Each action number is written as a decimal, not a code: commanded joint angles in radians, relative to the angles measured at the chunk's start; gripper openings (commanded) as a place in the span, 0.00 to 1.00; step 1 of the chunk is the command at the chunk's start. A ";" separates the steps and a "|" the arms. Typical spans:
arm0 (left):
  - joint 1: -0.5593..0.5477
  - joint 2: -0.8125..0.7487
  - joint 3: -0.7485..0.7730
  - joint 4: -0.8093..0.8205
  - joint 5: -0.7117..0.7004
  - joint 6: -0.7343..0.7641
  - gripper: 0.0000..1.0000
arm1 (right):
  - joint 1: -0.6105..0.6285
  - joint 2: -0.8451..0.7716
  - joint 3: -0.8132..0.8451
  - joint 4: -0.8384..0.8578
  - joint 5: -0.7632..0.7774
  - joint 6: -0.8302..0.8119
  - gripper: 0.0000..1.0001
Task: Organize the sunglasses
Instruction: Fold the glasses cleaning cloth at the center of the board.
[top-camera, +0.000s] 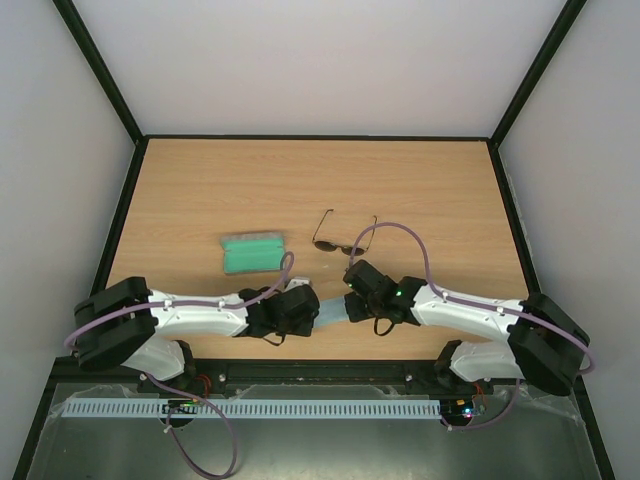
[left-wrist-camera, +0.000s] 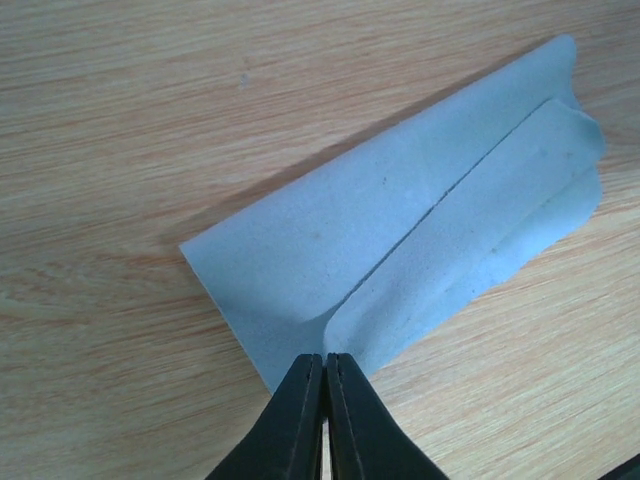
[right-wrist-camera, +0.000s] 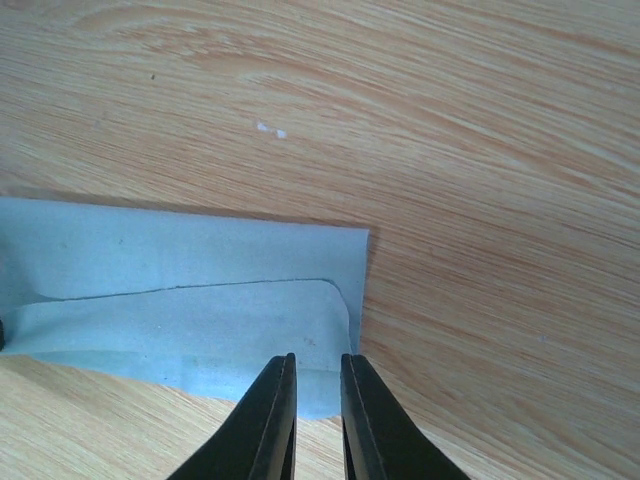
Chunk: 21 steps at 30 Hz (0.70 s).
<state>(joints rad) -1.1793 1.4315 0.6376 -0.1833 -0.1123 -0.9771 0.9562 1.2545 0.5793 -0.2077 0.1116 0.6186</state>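
The sunglasses (top-camera: 343, 240), with a thin dark wire frame and dark lenses, lie open on the table beyond my right gripper, touching neither gripper. A light blue cloth (top-camera: 331, 311) lies folded between the two grippers. In the left wrist view my left gripper (left-wrist-camera: 325, 362) is shut on a raised fold at the cloth's (left-wrist-camera: 400, 230) near edge. In the right wrist view my right gripper (right-wrist-camera: 318, 362) stands with its jaws a narrow gap apart over the cloth's (right-wrist-camera: 180, 300) right end, holding nothing. In the top view the left gripper (top-camera: 316, 307) and right gripper (top-camera: 349, 300) face each other.
A grey case with green lining (top-camera: 253, 252) lies open left of the sunglasses. The wooden table (top-camera: 440, 190) is framed by black rails and white walls. The right arm's purple cable (top-camera: 400, 232) loops over near the sunglasses.
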 joint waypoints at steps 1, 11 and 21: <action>-0.022 0.009 -0.002 -0.003 -0.001 -0.018 0.05 | 0.007 -0.029 -0.006 -0.048 -0.004 0.012 0.16; -0.053 0.016 -0.011 -0.011 -0.011 -0.024 0.15 | 0.008 0.029 0.033 -0.018 -0.017 0.012 0.17; -0.072 0.018 -0.016 -0.010 -0.014 -0.028 0.18 | 0.008 0.045 0.071 -0.017 -0.029 0.009 0.21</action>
<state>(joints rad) -1.2350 1.4345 0.6331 -0.1848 -0.1131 -0.9985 0.9565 1.3029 0.6163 -0.2024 0.0879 0.6182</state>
